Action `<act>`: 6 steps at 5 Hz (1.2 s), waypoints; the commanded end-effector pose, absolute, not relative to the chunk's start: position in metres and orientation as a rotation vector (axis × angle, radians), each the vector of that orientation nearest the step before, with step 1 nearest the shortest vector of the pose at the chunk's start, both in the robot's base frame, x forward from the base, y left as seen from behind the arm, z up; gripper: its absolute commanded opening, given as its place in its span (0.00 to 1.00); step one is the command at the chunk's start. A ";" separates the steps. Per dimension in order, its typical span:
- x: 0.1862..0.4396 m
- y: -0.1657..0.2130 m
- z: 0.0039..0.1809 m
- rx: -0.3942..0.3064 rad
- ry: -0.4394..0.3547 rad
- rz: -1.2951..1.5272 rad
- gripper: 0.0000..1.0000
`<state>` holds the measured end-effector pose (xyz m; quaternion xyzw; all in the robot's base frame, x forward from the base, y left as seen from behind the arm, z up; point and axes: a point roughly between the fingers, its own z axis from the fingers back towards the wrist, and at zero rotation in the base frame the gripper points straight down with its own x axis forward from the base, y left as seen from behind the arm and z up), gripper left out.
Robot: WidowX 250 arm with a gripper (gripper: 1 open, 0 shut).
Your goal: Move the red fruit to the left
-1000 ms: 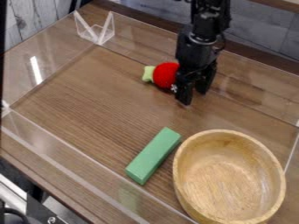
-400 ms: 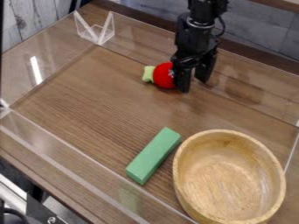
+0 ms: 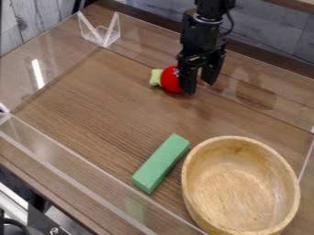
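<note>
Red fruit point(image 3: 172, 79) sits against the black fingers point(image 3: 193, 85) (leafy end leftward).

No readable text, labels, brand marks, numbers or signs appear anywhere on the wooden table or the items upon it.

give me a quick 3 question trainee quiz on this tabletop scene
1. True or false: the red fruit lies inside the wooden bowl.
2. Which item lies nearest the bowl? A) red fruit B) green block C) clear stand
3. Fill in: the gripper is down at the ____ fruit.

Key: 1 false; 2 B; 3 red
</note>
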<state>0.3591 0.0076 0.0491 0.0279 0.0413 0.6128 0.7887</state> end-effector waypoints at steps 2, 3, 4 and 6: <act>0.367 0.013 0.090 -0.011 -0.013 1.355 0.00; 0.367 0.017 0.085 -0.010 -0.004 1.373 0.00; 0.367 0.019 0.078 -0.006 0.001 1.391 0.00; 0.360 0.010 0.082 0.001 0.012 1.345 0.00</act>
